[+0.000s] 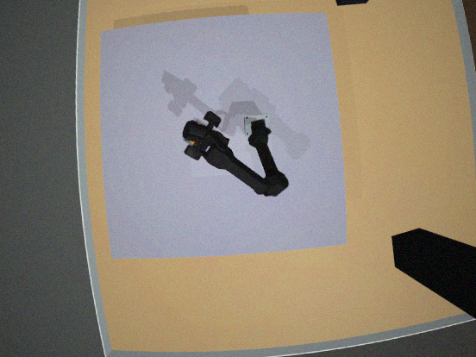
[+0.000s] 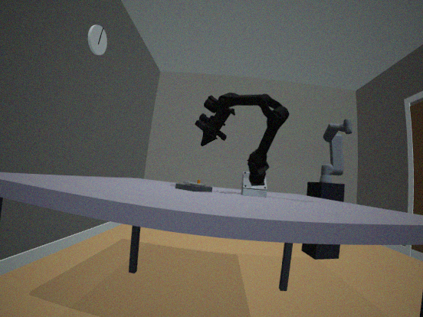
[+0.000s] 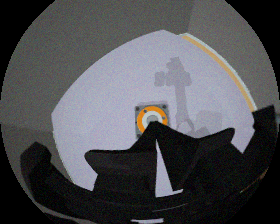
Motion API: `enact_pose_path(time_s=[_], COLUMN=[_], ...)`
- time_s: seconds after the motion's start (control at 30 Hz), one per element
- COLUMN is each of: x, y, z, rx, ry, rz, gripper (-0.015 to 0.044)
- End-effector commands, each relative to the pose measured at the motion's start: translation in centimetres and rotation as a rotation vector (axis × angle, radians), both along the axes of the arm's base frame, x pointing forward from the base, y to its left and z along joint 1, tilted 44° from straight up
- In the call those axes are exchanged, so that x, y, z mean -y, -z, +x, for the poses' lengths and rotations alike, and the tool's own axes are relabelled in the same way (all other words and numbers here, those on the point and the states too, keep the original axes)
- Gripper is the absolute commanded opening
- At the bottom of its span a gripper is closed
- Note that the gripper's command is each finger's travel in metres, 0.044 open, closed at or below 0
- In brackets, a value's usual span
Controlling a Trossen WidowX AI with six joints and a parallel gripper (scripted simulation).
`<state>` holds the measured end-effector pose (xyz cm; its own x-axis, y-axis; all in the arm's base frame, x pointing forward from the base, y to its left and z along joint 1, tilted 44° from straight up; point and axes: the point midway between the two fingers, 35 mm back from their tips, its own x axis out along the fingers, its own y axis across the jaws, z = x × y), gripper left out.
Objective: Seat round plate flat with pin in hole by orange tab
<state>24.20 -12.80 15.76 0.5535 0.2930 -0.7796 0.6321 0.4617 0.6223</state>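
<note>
Below the closed fingers lies the plate.

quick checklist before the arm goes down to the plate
1. Hand shut, holding nothing: ok, the fingers meet in a point.
2. Hand above the plate: ok, the wrist view shows the fingertips just below the orange ring, and the top view shows the hand covering it.
3. Hand clear of the plate: ok, the exterior view shows it high over the base.
4. Orange tab located: ok, seen as a small orange spot on the base in the exterior view.
5. Pin in the hole: cannot tell, too small in every view.
6. Plate lying flat: cannot tell from here.
</note>
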Motion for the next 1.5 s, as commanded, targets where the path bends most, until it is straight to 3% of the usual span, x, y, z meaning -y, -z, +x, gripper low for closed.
enact_pose_path(time_s=[0.0,0.23,0.53,0.9,1.47], x=[-5.0,-8.0,-8.2,-11.5,-12.1], y=[5.3,8.2,8.1,11.3,10.6], z=[1.1,0.5,0.7,1.5,2.9], rx=[-0.02,0.006,0.007,0.008,0.009], ry=[-0.526,-0.82,-0.82,-0.82,-0.82], rz=[0.048,0.109,0.109,0.11,0.11], gripper=[0.0,0.0,0.0,0.0,0.0])
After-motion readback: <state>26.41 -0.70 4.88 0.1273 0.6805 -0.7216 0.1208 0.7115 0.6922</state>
